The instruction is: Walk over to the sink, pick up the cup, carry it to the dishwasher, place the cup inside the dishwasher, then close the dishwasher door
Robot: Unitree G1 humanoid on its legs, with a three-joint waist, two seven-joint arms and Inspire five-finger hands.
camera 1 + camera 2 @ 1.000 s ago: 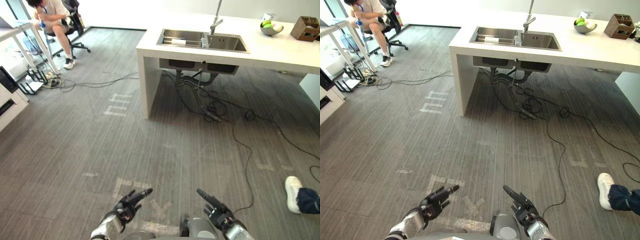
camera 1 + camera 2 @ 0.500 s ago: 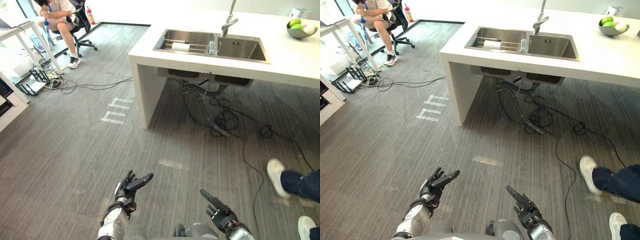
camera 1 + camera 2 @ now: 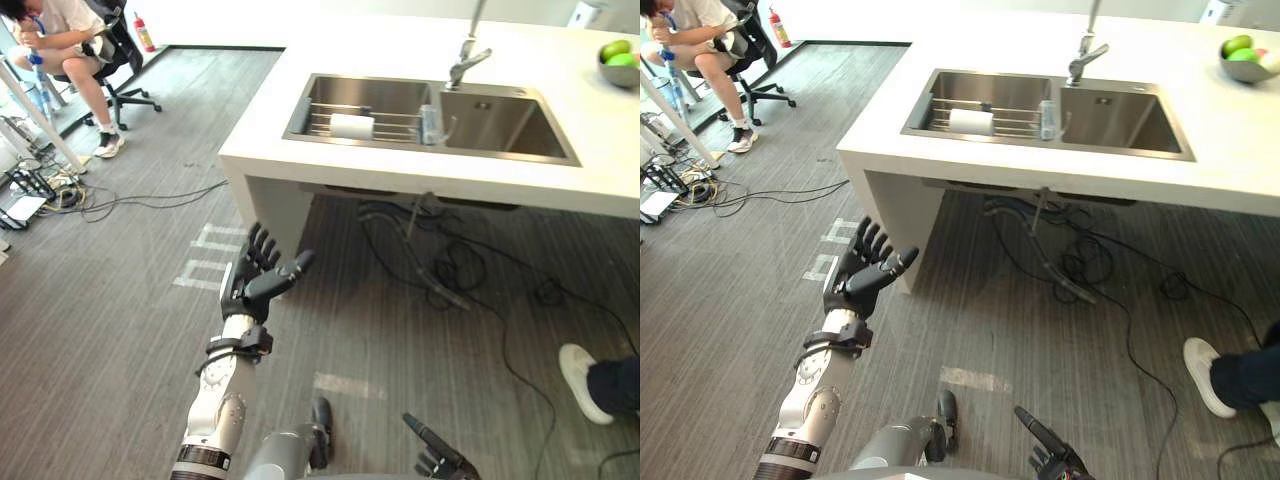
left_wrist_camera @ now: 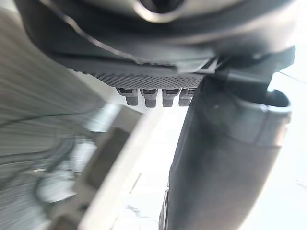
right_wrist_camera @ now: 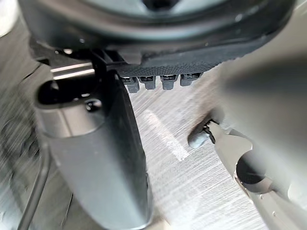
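A steel double sink [image 3: 430,120] is set into a white counter [image 3: 300,165] ahead of me. On a wire rack in its left basin lies a white cylinder-shaped cup [image 3: 351,126]. A clear glass [image 3: 431,98] stands by the divider under the tap [image 3: 468,55]. My left hand [image 3: 255,283] is raised before the counter's near left corner, open with fingers spread and holding nothing. My right hand [image 3: 436,461] hangs low over the floor, open and empty. In the wrist views the left thumb [image 4: 225,158] and right thumb [image 5: 96,158] stand straight.
Cables [image 3: 450,275] loop on the grey floor under the sink. A person's shoe [image 3: 583,381] is on the floor at the right. Another person sits on an office chair [image 3: 85,50] at the far left. A bowl of green fruit [image 3: 620,62] is on the counter's right end.
The camera has come closer to the sink, which now looks larger. My left arm has risen forward and up with its fingers spread. My right hand stays low.
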